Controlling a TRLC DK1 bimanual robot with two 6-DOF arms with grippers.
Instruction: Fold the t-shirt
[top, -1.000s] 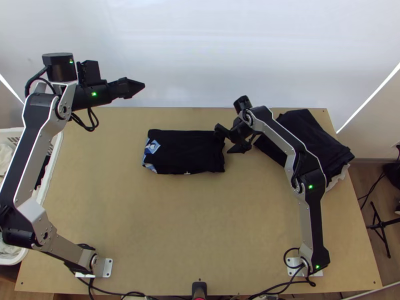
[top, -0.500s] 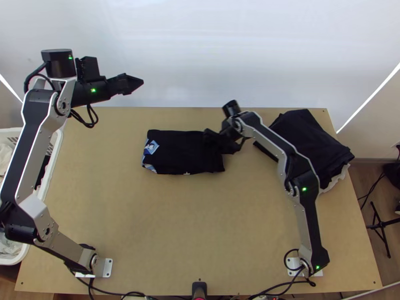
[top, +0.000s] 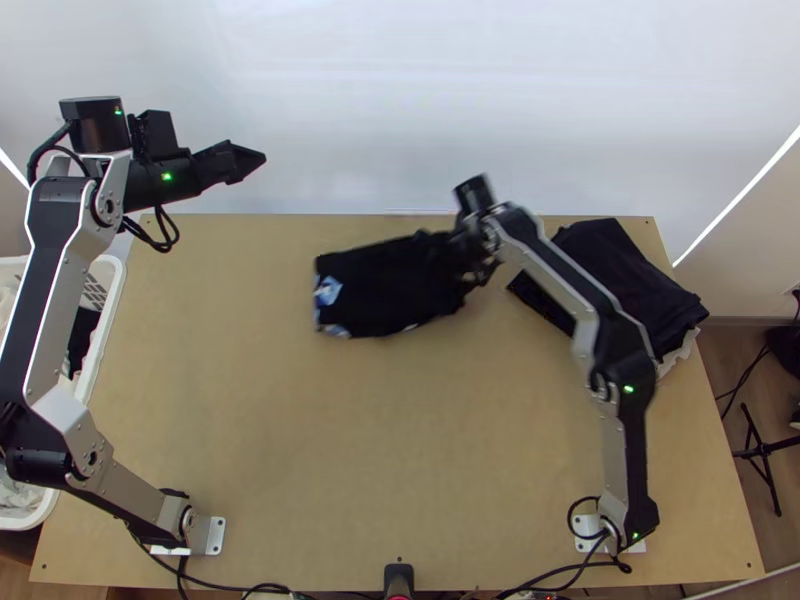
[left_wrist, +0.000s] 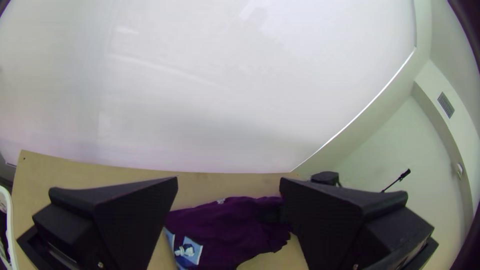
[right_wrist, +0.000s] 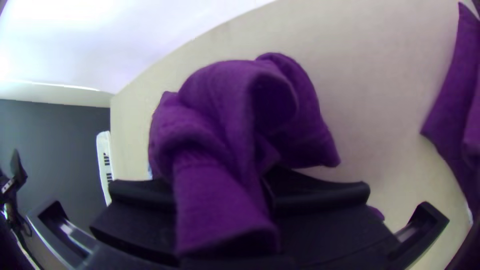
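Right gripper (right_wrist: 225, 200) clamped on one bunched end of the folded t-shirt (top: 375, 285), table's (top: 300, 430) far middle; left gripper (left_wrist: 228, 182) open, well apart; advise moving low and slowly, layers aligned, then releasing gently.

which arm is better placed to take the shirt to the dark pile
Likely right: the right gripper holds the t-shirt by a bunched end, and the dark pile lies on that side. The left gripper hangs empty, farther off.
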